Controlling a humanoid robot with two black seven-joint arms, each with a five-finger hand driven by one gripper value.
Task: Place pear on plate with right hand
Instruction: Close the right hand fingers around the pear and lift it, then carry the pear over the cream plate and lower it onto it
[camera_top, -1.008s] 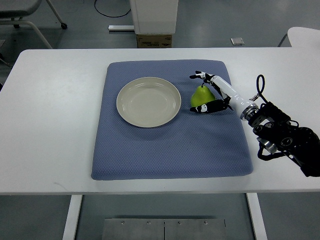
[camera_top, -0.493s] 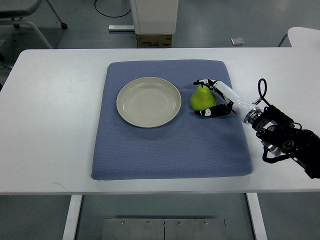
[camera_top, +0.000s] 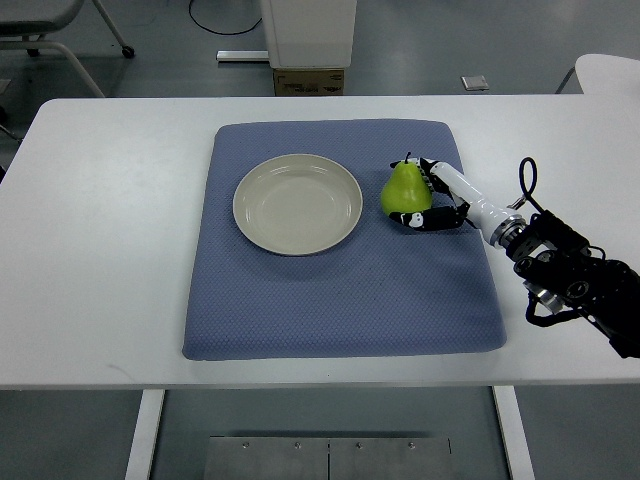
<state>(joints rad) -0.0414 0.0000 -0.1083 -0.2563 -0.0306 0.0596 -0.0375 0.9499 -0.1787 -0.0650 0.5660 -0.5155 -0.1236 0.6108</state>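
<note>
A white table (camera_top: 110, 230) carries a blue mat (camera_top: 340, 300) spread flat across its middle.

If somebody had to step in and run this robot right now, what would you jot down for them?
Right hand: fingers curled around the pear, one above and one below it; it looks like a grasp, though the pear appears to sit on the blue mat, not lifted.
Left hand: not in view.
Pear: upright, just right of the plate, not touching it.
Plate: on the mat, nothing on it.
Done: the hand has reached the pear and closed on it.
Left: lift the pear, carry it left over the plate, set it down and let go.
</note>
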